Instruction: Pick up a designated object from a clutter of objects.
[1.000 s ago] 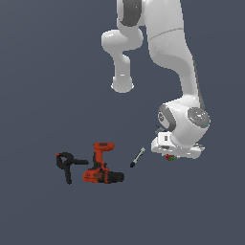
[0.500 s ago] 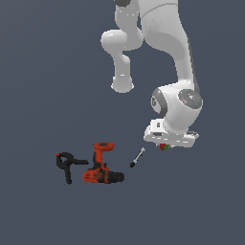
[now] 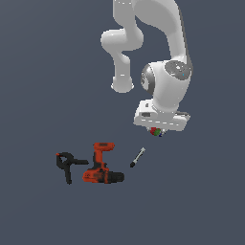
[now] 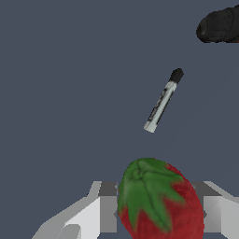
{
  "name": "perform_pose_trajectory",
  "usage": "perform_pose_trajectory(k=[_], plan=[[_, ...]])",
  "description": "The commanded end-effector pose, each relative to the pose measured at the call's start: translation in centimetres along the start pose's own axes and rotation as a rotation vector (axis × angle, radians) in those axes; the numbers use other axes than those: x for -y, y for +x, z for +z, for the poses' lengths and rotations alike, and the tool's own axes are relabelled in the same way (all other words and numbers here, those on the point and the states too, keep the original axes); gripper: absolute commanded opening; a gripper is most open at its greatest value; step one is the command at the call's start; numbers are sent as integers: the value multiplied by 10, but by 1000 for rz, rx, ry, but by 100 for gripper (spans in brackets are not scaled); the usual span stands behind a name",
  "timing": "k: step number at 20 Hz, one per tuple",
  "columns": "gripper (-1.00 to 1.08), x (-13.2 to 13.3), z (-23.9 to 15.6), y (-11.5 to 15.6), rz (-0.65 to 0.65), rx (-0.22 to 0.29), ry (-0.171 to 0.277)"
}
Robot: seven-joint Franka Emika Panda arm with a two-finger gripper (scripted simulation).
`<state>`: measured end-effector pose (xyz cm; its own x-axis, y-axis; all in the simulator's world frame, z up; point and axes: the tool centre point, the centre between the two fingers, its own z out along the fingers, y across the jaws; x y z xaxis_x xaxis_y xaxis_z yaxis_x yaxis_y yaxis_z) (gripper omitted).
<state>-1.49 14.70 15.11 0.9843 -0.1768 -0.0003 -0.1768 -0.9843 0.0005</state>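
The red strawberry with its green leafy cap sits between my gripper's fingers, held off the floor. In the exterior view the strawberry shows as a tiny red-green spot under the white hand, where my gripper is shut on it, well above the surface. Below lie the black-and-white marker pen, the orange-and-black drill and the black clamp with orange tips. The drill's black end shows at the wrist view's edge.
The floor is a flat dark grey-blue surface. The white arm rises above the gripper toward the exterior view's top. A small blue speck shows beside the strawberry under the hand.
The hand has risen and shifted toward the exterior view's left, carrying the strawberry up from the floor. Drill, clamp and marker pen have not moved.
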Motion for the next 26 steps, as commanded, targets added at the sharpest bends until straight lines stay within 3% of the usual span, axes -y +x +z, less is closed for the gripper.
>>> perform_pose_trajectory(k=[1, 26], plan=[[-100, -14, -17, -8, 0, 0, 0], [-100, -147, -183, -79, 0, 1, 3]])
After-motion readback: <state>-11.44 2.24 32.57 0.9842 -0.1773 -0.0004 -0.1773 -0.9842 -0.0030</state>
